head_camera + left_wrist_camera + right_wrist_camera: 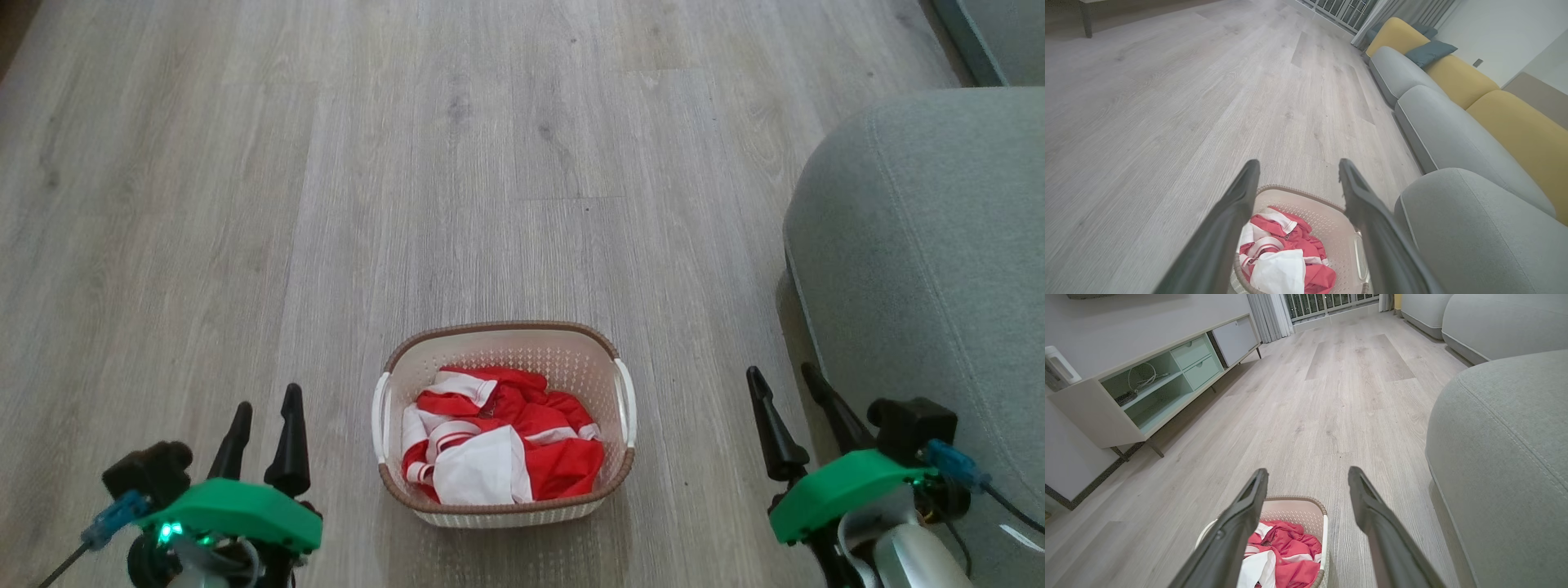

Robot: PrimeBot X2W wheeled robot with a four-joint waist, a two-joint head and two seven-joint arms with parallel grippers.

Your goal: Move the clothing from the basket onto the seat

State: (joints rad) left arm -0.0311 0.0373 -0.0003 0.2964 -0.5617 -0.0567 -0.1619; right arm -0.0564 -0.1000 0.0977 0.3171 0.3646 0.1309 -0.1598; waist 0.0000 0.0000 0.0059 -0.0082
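The cream basket (600, 359) with a brown rim stands on the floor in front of me, low in the head view. Red and white clothing (498, 445) lies crumpled inside it. The grey-green seat (922, 245) rises to the basket's right. My left gripper (268, 400) hangs open to the left of the basket, nothing between its fingers. My right gripper (785, 377) stands open between the basket and the seat, also empty. The left wrist view has the basket (1327, 212), the clothing (1282, 253) and the seat (1474, 228) beyond that gripper (1298, 163). The right wrist view looks past its gripper (1308, 473) at the basket (1306, 508).
Pale wood floor (408, 163) stretches ahead and to the left. A row of grey sofa seats with yellow backs (1494, 106) runs along the right. A low white cabinet (1147, 388) with open shelves lines the left wall.
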